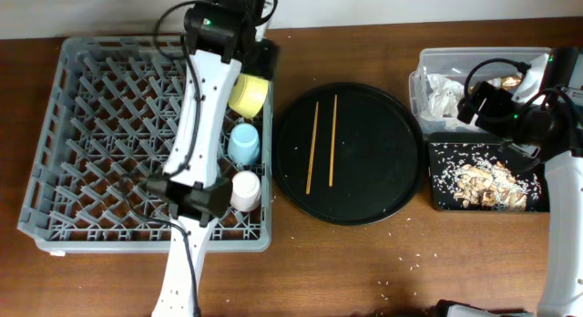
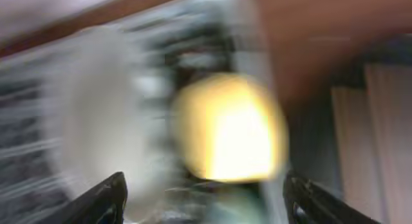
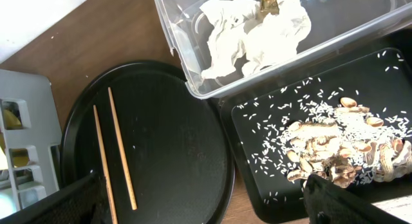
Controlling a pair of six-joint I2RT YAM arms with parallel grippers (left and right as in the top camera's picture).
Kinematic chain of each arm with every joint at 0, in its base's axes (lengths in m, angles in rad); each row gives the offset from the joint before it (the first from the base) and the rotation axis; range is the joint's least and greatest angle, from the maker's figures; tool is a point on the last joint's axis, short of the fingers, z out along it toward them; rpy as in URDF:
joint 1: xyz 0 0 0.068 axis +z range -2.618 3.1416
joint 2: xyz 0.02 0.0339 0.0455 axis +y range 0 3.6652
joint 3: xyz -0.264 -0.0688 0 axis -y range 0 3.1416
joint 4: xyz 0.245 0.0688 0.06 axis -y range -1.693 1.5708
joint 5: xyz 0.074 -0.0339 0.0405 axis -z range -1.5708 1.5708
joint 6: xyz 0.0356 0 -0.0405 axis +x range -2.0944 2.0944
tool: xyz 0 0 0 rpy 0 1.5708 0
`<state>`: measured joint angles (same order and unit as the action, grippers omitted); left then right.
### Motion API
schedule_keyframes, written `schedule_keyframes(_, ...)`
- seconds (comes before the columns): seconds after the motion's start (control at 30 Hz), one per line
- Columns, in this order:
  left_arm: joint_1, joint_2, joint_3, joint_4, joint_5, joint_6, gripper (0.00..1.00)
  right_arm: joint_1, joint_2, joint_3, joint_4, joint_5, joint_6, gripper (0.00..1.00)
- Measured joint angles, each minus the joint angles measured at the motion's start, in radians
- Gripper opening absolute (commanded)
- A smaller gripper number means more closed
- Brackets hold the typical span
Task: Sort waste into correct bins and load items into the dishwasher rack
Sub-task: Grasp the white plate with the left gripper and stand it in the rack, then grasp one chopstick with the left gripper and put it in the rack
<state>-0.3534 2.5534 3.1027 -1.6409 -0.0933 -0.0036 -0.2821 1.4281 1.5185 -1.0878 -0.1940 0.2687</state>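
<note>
The grey dishwasher rack is at the left. The yellow bowl, light blue cup and pinkish-white cup sit along its right side. My left gripper hovers just behind the bowl. Its wrist view is blurred, with open, empty fingers below the yellow bowl and a pale shape beside it. Two chopsticks lie on the round black tray. My right gripper, open and empty, is by the clear tub of napkins. Food scraps lie in the black rectangular tray.
Loose rice grains are scattered on the wooden table in front of the round tray. The left arm's links stretch across the right half of the rack. The tub and the rectangular tray sit close against the round tray's right edge.
</note>
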Motion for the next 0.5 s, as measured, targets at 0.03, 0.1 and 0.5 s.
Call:
schedule_keyframes(0.03, -0.011, -0.014, 0.02, -0.017, 0.164, 0.0, 0.68, 0.0, 0.0, 0.0, 0.0, 0.002, 0.0, 0.99)
schedule_keyframes(0.1, -0.055, -0.021, -0.019, -0.04, 0.322, 0.0, 0.67, 0.0, 0.0, 0.0, 0.0, 0.002, 0.0, 0.99)
schedule_keyframes(0.5, -0.226, -0.025, -0.865, 0.409, 0.209, -0.14, 0.13, 0.0, 0.0, 0.0, 0.0, 0.003, 0.0, 0.98)
